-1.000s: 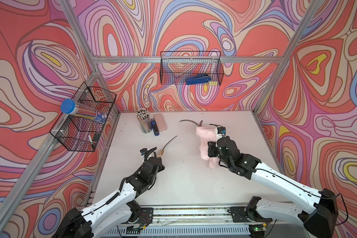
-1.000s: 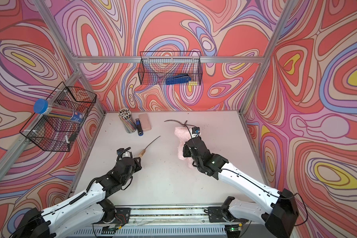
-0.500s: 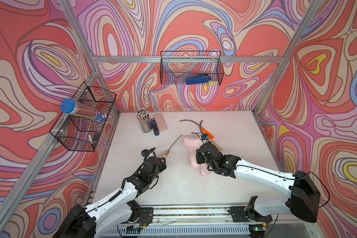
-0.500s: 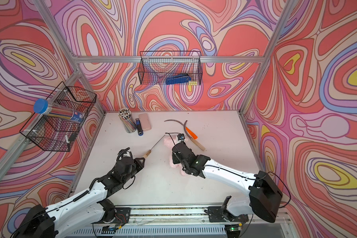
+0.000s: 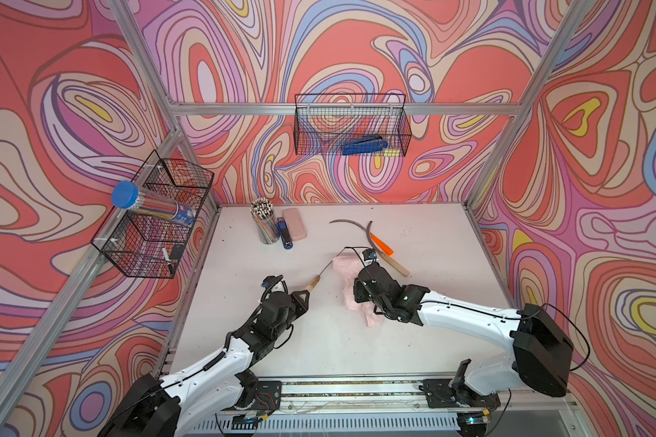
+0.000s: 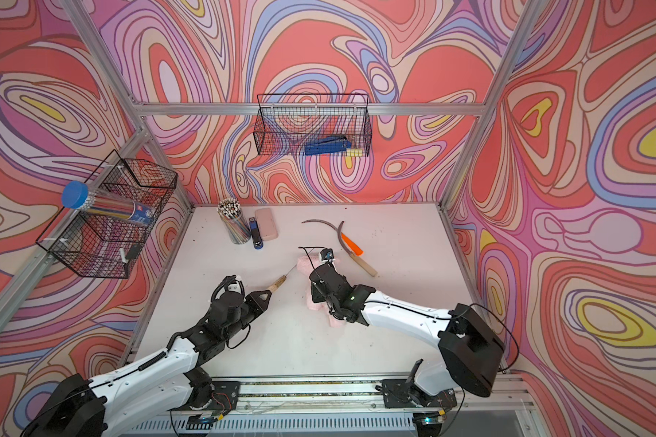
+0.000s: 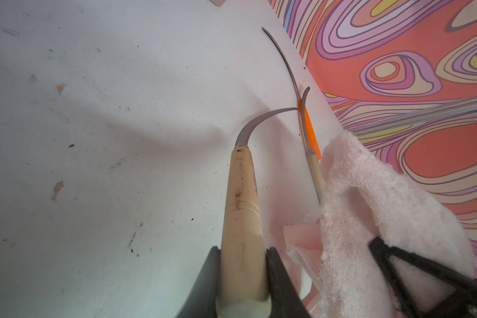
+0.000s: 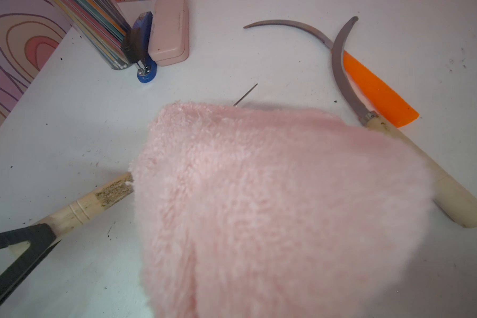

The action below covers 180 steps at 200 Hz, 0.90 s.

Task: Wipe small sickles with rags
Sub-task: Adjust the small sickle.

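My left gripper (image 7: 243, 253) is shut on the pale wooden handle of a small sickle (image 7: 241, 192), low over the table's middle (image 5: 313, 283). Its blade points away to the right. The fluffy pink rag (image 8: 273, 192) hangs from my right gripper (image 5: 360, 289) and is beside that blade; the blade isn't covered. The rag hides the right gripper's jaws. Behind the rag two more sickles lie crossed in both top views: an orange-handled one (image 5: 381, 244) and a wooden-handled one (image 5: 394, 265).
At the back left of the table stand a cup of pencils (image 5: 263, 223), a blue stapler (image 5: 285, 236) and a smooth pink case (image 5: 294, 223). Wire baskets hang on the left wall (image 5: 156, 223) and the back wall (image 5: 351, 125).
My right arm has swung left with the rag, uncovering the two lying sickles and bringing the rag near the held blade. The left gripper has turned its sickle slightly toward the rag.
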Each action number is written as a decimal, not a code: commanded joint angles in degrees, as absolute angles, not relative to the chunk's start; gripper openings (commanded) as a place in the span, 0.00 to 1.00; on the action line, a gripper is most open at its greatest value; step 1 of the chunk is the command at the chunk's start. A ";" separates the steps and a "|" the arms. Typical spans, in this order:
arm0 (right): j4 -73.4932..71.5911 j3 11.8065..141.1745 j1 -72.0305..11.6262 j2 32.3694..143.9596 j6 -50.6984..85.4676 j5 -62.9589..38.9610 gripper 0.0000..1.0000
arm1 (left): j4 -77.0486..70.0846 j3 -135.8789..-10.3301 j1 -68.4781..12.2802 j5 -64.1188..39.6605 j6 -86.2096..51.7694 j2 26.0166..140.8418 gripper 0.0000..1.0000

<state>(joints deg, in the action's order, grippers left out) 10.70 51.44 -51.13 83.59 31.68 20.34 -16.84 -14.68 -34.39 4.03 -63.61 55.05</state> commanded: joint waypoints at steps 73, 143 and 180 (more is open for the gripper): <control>3.23 56.24 -42.88 98.23 33.96 14.89 0.00 | -27.10 -13.27 -33.90 -1.81 -65.48 59.11 0.00; 6.34 79.49 -42.87 120.12 31.33 6.39 0.00 | -29.64 -13.18 -34.01 -4.21 -64.73 60.19 0.00; 5.78 83.43 -43.78 122.92 30.68 5.20 0.00 | -31.56 -13.38 -34.01 -4.90 -64.56 61.81 0.00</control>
<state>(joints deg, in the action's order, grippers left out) 6.15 80.79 -42.85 121.25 31.81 7.55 -24.80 -13.34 -33.76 -2.11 -64.60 61.41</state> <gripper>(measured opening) 0.134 0.245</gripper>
